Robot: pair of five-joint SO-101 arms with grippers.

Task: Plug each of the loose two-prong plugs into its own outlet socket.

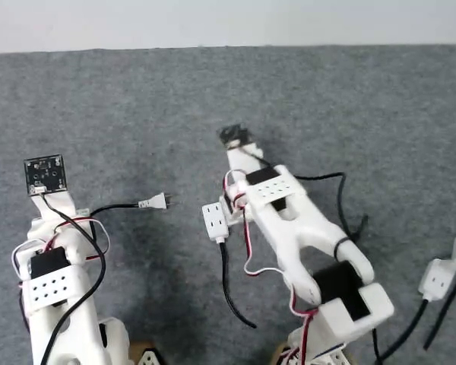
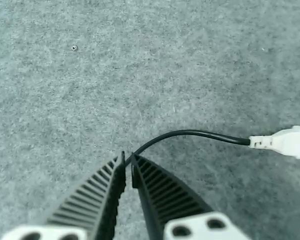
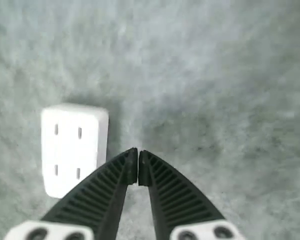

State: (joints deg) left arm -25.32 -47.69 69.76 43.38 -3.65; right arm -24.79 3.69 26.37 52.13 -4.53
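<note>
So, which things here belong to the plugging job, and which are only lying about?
Job:
two-prong plug on its black cable, near the left gripper
outlet socket near the right gripper
white cabled piece at the edge, probably

Lying about:
small speck on the grey mat

Grey, felt-like table (image 1: 365,106) from near edge to far. Left of centre, lying flat: a white two-prong plug (image 1: 158,201), prongs pointing right, black cord (image 1: 114,207) curving off to the left. Right of it and apart: a white outlet block (image 1: 214,220), sockets up, its own black lead (image 1: 229,289) trailing toward the near edge. At the right edge, near side: another white block (image 1: 438,277) with black leads.
</note>
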